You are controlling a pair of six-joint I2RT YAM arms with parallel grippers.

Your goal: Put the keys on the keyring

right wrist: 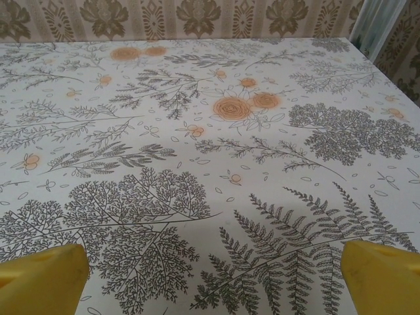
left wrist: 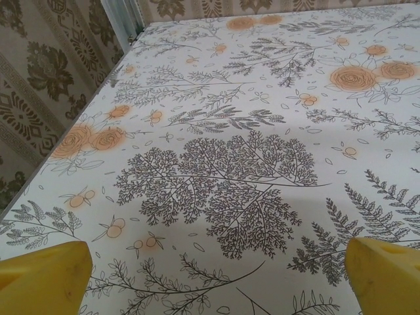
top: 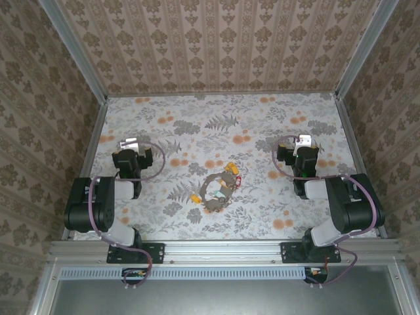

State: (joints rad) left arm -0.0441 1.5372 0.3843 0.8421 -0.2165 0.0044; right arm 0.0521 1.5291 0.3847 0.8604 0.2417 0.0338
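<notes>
Eyeing the tiny keys heaped on the floppy keyring at the middle of the table, well apart from my wide-open left end effector and right end effector, I fear a pinch dragging the loop or skidding a key away.

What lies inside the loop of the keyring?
A pale teal key lies inside the keyring, on the flowered table. Yellow keys and a red key sit at its rim; whether the loop passes through them is too small to tell.
</notes>
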